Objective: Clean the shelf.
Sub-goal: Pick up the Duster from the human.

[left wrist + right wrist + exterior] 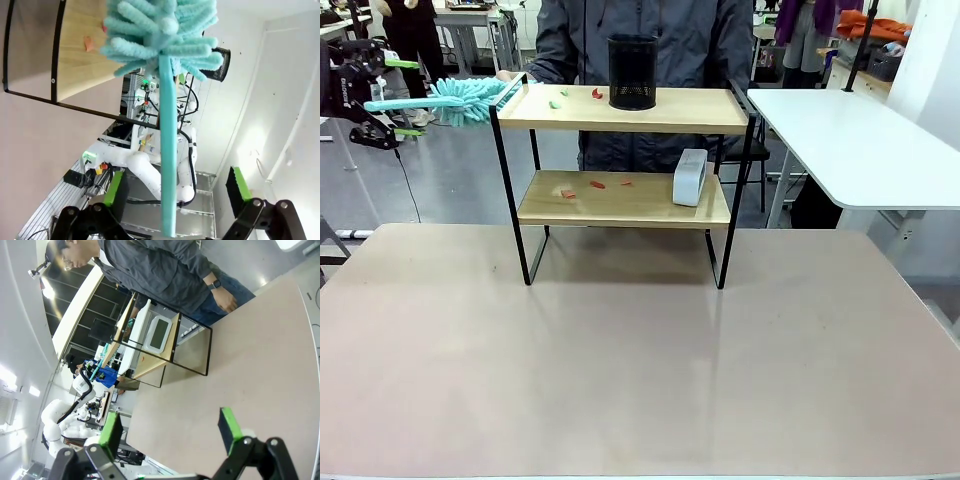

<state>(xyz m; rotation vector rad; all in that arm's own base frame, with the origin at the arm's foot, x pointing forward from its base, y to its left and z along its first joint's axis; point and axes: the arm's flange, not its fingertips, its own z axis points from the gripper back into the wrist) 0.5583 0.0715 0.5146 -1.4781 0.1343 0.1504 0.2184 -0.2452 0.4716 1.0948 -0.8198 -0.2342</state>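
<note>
Up close in the right wrist view, the right gripper (170, 426): black jointed fingers with green pads, spread wide apart. In the left wrist view, the left gripper (178, 184), likewise released, pads standing clear on either side of the smooth teal plastic handle of a duster (165, 45) with a fuzzy chenille head.

Across the matte beige table (620, 390), on its far half: the shelf (640, 208), two pale wood-grain boards in a thin black metal frame on four straight legs. Scattered over both boards, small red and green scraps (597, 184). On the upper board, a round black mesh cup (632, 72). On the lower, at the right end, a rounded white box (690, 177). At the upper board's left end, the duster head, beside a person's hand (506, 76). Behind, a grey jacket (660, 30).
</note>
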